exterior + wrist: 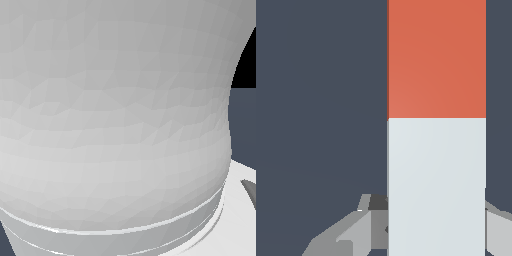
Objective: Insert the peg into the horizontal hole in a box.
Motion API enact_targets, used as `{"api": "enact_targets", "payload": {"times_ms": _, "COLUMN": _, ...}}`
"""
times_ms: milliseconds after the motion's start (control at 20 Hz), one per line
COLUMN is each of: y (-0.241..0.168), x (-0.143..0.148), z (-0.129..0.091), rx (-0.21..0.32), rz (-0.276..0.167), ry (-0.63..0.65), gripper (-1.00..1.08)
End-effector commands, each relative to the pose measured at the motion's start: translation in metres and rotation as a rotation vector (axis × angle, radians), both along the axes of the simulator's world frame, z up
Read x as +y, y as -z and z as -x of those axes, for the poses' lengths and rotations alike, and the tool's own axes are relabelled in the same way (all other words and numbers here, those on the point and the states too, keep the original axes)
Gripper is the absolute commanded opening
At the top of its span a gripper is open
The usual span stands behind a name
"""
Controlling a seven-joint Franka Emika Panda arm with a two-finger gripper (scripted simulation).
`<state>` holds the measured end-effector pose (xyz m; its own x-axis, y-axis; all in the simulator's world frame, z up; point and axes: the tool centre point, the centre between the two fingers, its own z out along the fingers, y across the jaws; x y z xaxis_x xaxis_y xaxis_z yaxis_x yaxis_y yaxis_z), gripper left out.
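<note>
In the wrist view the peg [436, 125] fills the frame lengthwise, with its orange-red half [436, 57] away from the hand and its white half [436, 185] between the fingers. My gripper [436, 220] straddles the white half. One grey finger [373, 225] lies flush against one side of the peg and the other finger [498, 230] against the opposite side, so the gripper looks shut on it. The box and its hole are out of view in both frames.
The exterior view is almost wholly blocked by the white body of the arm [115, 125]. The pale top of my hand and a small grey edge [250, 192] show at the exterior view's right. Behind the peg is a plain dark blue-grey ground [321, 100].
</note>
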<state>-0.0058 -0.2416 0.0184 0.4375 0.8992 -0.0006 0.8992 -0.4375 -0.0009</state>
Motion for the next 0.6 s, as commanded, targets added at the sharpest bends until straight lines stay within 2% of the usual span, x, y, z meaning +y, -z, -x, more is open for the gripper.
{"api": "enact_targets", "payload": {"times_ms": 0, "y": -0.001, "x": 0.005, "z": 0.0, "rx": -0.001, "rz": 0.0, "ry": -0.005, "gripper": -1.0}}
{"api": "enact_targets", "payload": {"times_ms": 300, "y": -0.006, "x": 0.03, "z": 0.005, "rx": -0.001, "rz": 0.0, "ry": -0.027, "gripper": -1.0}}
{"api": "enact_targets", "payload": {"times_ms": 550, "y": -0.014, "x": 0.067, "z": 0.013, "rx": -0.001, "rz": 0.0, "ry": -0.061, "gripper": -1.0}}
